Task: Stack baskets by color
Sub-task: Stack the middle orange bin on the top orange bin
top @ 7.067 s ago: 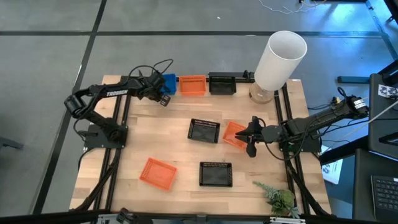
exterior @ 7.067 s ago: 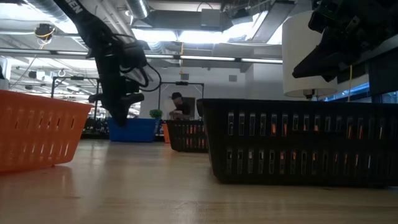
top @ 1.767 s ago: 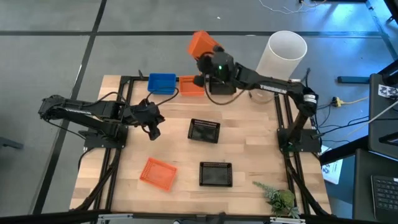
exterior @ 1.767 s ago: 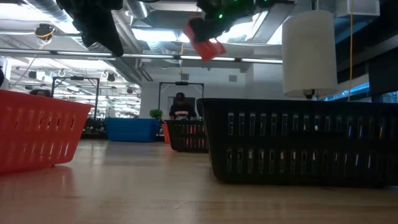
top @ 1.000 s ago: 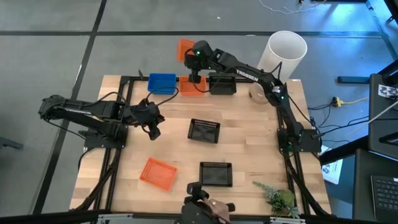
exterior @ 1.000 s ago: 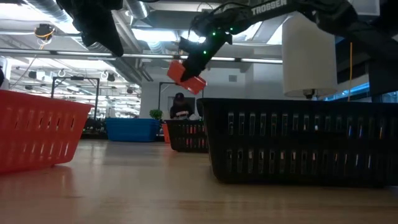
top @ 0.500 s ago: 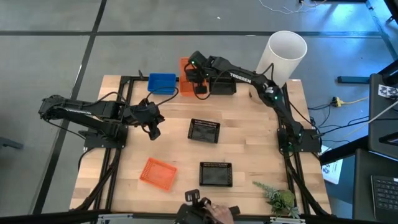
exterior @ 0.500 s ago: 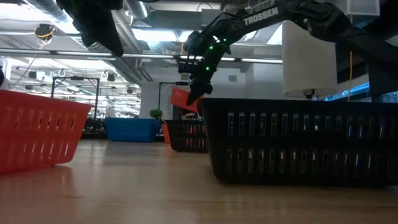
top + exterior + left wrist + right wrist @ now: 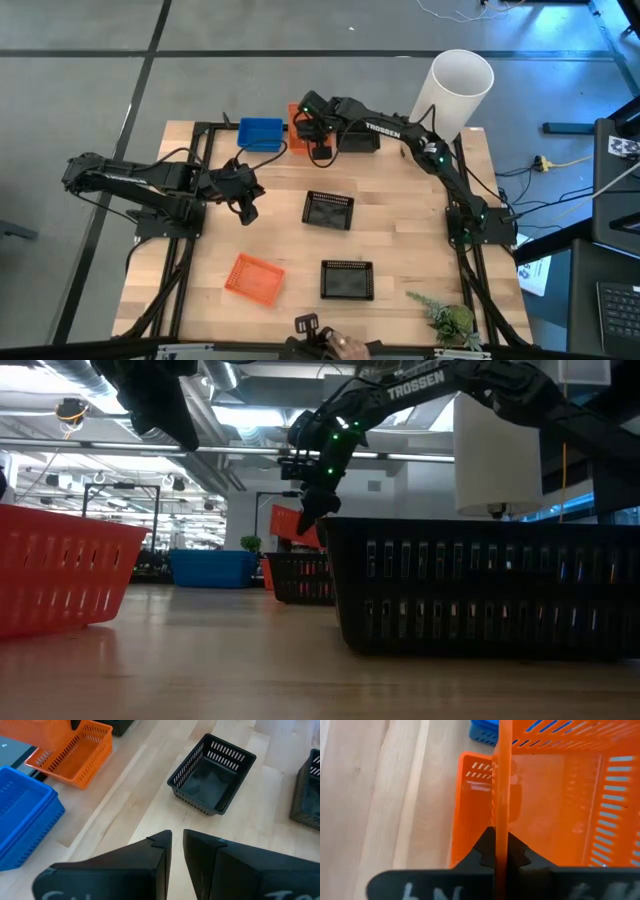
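Right wrist view: hand (image 9: 501, 851) pinching orange basket (image 9: 555, 795).

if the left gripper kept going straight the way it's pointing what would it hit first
Probably the empty black perforated plastic basket lying ahead of the left gripper on the wooden table; depth is unclear, so it might meet bare tabletop first.

From overhead we are looking straight down on the whole desk (image 9: 300, 240), while from desk-top height we are looking level across it into the room, very near a black basket (image 9: 480, 585). From each wrist we are peering closely past dark fingers (image 9: 160, 865); the left wrist and overhead views are sharing the middle black basket (image 9: 212, 775).
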Controlling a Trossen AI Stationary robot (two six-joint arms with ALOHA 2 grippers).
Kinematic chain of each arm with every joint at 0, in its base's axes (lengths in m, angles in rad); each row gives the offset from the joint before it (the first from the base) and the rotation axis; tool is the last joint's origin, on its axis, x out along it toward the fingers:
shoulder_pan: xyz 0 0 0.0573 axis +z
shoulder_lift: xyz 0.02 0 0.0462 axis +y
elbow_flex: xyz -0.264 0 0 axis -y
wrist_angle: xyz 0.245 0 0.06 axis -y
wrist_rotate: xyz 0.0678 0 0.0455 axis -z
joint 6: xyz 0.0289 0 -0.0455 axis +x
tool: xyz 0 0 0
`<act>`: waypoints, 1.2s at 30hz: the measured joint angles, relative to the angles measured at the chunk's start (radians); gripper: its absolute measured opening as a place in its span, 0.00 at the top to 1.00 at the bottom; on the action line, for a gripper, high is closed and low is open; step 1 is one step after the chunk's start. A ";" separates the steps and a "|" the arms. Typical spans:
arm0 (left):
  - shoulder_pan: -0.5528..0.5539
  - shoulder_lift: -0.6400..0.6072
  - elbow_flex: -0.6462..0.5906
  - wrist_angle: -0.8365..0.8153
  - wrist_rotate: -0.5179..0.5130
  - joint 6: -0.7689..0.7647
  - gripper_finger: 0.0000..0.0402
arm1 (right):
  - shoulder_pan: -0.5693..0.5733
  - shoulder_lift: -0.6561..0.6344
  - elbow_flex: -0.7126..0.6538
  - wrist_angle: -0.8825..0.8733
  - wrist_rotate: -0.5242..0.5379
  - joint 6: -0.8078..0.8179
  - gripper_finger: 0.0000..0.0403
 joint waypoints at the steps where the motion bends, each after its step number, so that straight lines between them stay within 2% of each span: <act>1: 0.000 0.000 0.000 0.000 0.000 0.000 0.90 | 0.002 0.000 -0.011 0.004 0.000 0.014 1.00; 5: 0.000 0.000 0.000 0.000 0.000 0.000 0.90 | 0.004 0.001 -0.050 -0.001 0.005 0.052 1.00; 9: 0.000 0.000 0.000 0.000 0.000 -0.001 0.90 | 0.007 0.001 -0.078 0.037 0.059 0.049 1.00; 16: 0.000 0.000 0.000 0.000 0.000 -0.002 0.90 | 0.007 0.001 -0.078 0.048 0.027 0.049 0.99; 36: 0.000 0.000 0.000 0.000 0.001 -0.003 0.90 | 0.013 0.001 -0.059 0.070 0.030 0.052 0.73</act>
